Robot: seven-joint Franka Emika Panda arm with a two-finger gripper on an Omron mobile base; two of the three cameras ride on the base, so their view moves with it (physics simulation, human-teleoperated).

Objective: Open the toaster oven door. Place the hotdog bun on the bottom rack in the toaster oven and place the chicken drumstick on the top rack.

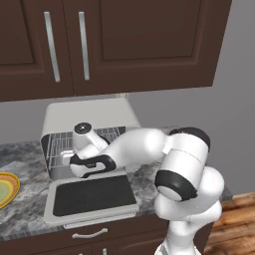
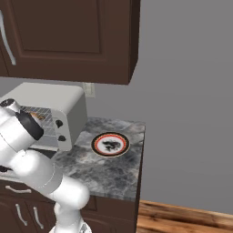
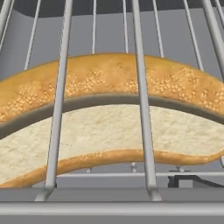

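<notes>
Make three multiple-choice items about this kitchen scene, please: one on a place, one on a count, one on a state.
1. Where is the hotdog bun?
A. on a plate
B. behind rack wires inside the toaster oven
C. on the floor

2. How many dark knobs show on the oven's front panel?
A. two
B. four
C. none

3. How is the toaster oven door?
A. shut
B. folded down flat
C. removed

Answers:
1 B: the hand view shows wires crossing in front of the bun.
2 A: the right base view shows two.
3 B: it lies flat on the counter.
</notes>
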